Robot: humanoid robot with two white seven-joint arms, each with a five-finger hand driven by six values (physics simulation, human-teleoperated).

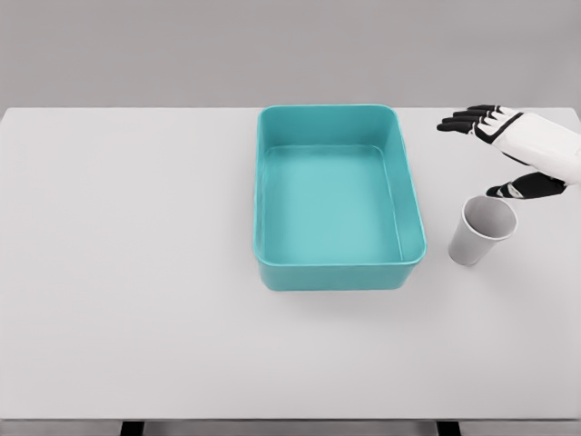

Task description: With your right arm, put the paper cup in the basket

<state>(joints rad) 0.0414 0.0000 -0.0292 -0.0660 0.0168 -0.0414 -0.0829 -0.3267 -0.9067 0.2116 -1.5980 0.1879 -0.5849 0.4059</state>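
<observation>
Paper cup [482, 231] is standing upright on the tabletop [136, 272], mouth open, just to the right of the teal basket [272, 277] and apart from it, nothing in it that I can see. Right hand [513, 150] is hovering just behind and above the cup, arm coming in from the right edge; fingers [463, 121] are spread and pointing left, thumb [508, 190] is hanging down near the cup's far rim, not clearly touching. Hand is holding nothing. Basket is sitting mid-tabletop, empty. Left arm is not showing. Judging the step: reaching to grasp, task barely begun. To do it well, the hand is needing to drop lower and wrap the cup's side wall, thumb on one side, fingers opposite, squeezing lightly since thin paper is probably crushing or tipping easily. Then lift clear of the basket's near wall before moving left and releasing.
</observation>
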